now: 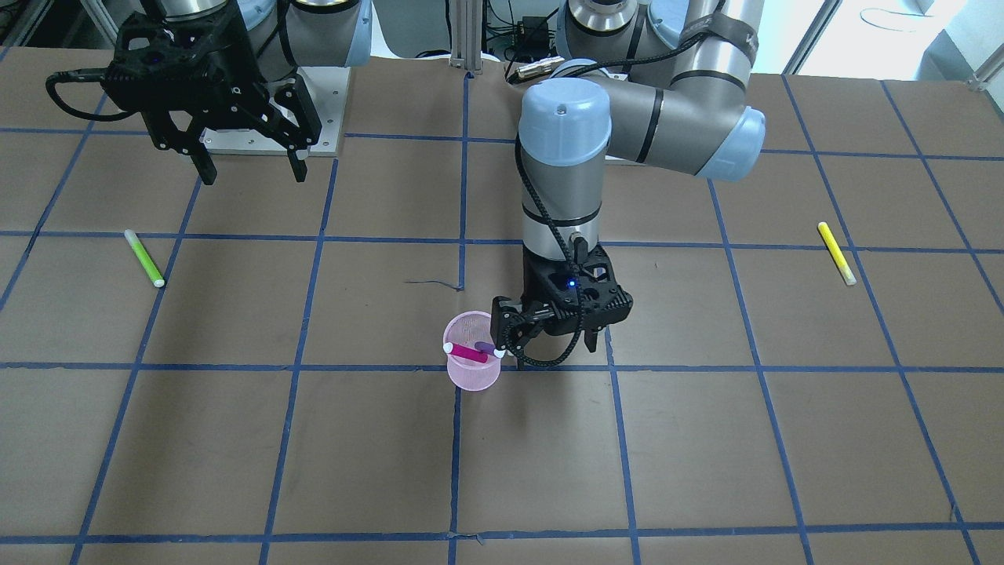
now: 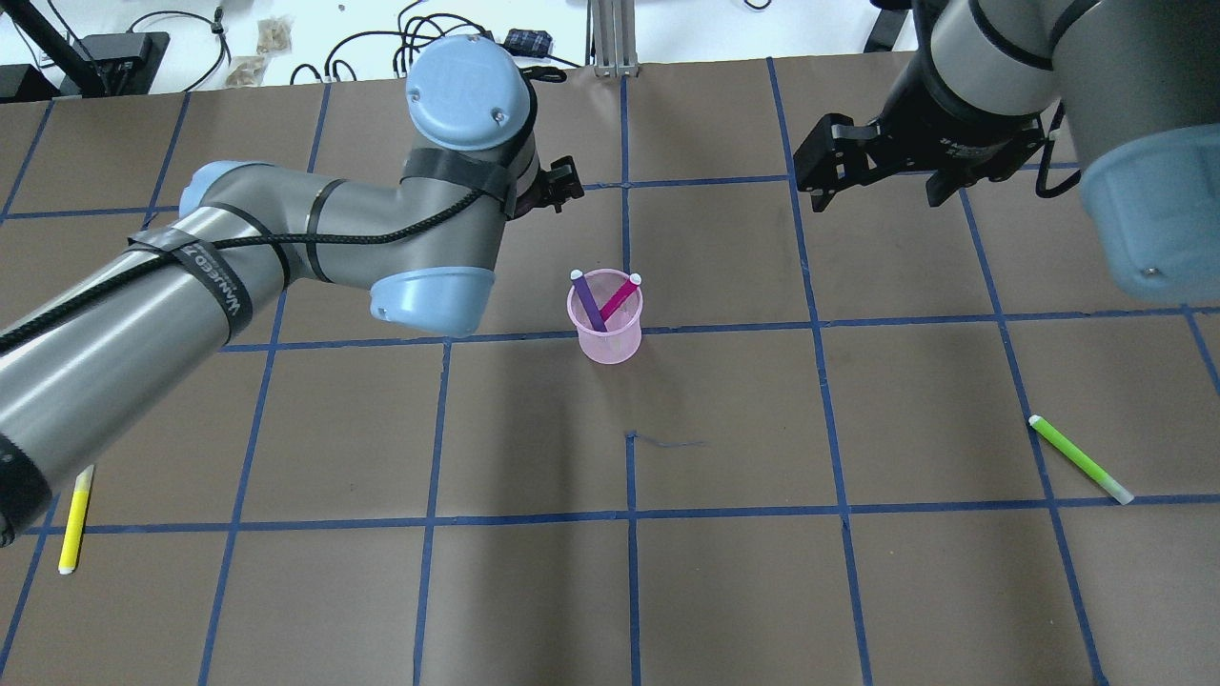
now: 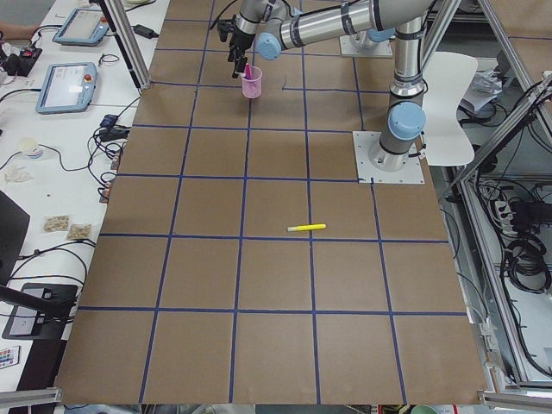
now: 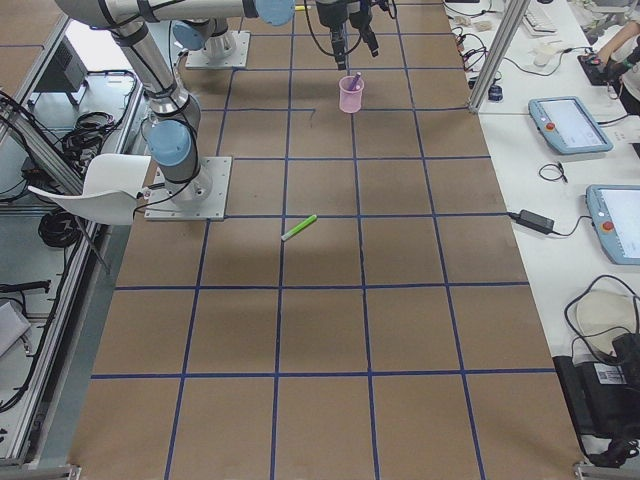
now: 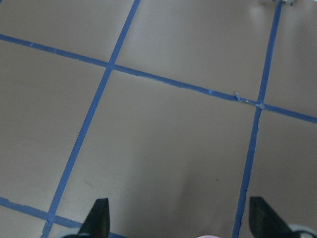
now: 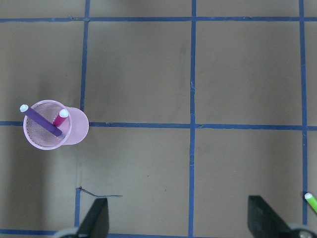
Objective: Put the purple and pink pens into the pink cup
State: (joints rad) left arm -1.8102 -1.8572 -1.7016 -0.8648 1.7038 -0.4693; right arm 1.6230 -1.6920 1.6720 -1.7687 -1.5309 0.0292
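The pink mesh cup stands upright near the table's middle. It also shows in the overhead view and the right wrist view. The purple pen and the pink pen both stand in the cup, leaning crosswise with their white caps up. My left gripper is open and empty, close beside the cup and a little above it. My right gripper is open and empty, high over the table near its own base, well away from the cup.
A green pen lies on the table on my right side and shows in the overhead view. A yellow pen lies on my left side and shows in the overhead view. Blue tape lines grid the brown table.
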